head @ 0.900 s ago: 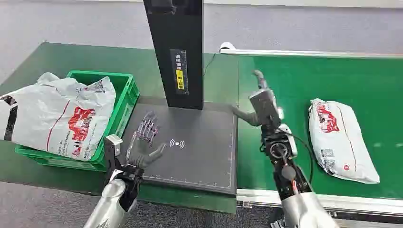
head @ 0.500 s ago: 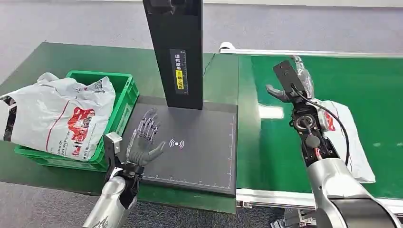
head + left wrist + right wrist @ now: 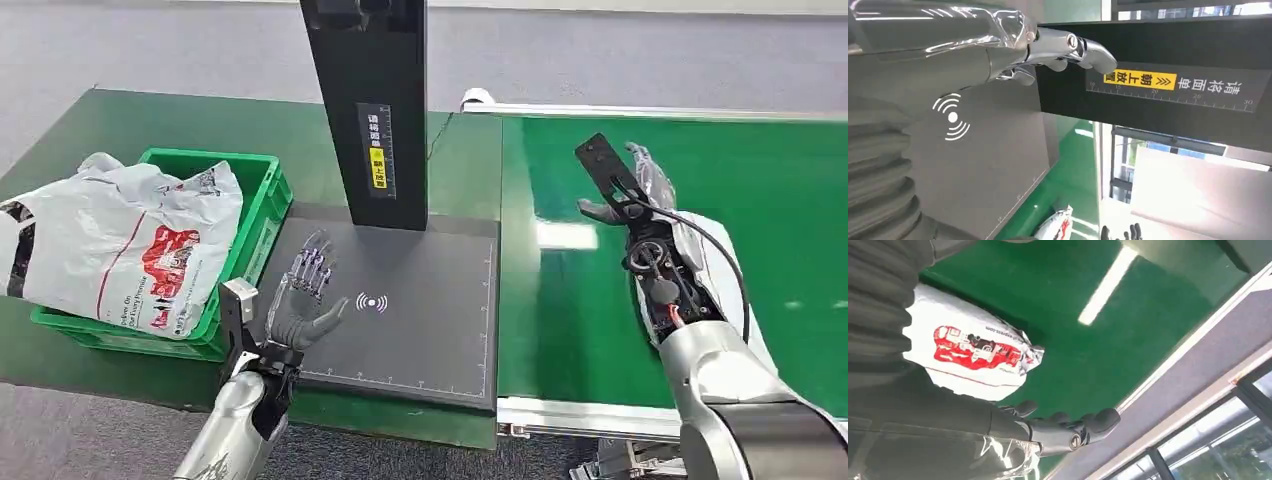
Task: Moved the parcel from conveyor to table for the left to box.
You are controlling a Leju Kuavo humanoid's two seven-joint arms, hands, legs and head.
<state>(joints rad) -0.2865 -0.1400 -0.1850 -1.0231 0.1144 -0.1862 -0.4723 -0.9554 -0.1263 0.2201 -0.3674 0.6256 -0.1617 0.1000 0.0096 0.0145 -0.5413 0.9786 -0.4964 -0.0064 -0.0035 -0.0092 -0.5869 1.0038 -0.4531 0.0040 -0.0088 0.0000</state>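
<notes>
A white parcel (image 3: 716, 256) with red print lies on the green conveyor belt (image 3: 790, 190), mostly hidden behind my right arm. My right hand (image 3: 640, 185) hovers above the parcel's far end with its fingers spread, and it holds nothing. In the right wrist view the parcel (image 3: 973, 352) lies under the open fingers (image 3: 1068, 430) with a gap between them. My left hand (image 3: 305, 293) stands open, palm turned down, over the dark scanning mat (image 3: 430, 330) on the table. The left wrist view has the left hand (image 3: 1048, 47) close to the black post (image 3: 1168, 55).
A green crate (image 3: 265, 210) at the table's left holds large white bags (image 3: 120, 240). A tall black post (image 3: 370, 110) with a yellow label rises at the back of the mat. The belt's metal rail (image 3: 580, 415) runs along the near edge.
My right arm has swung right and farther out from the belt's left side and now covers the parcel. The left hand has stayed over the mat.
</notes>
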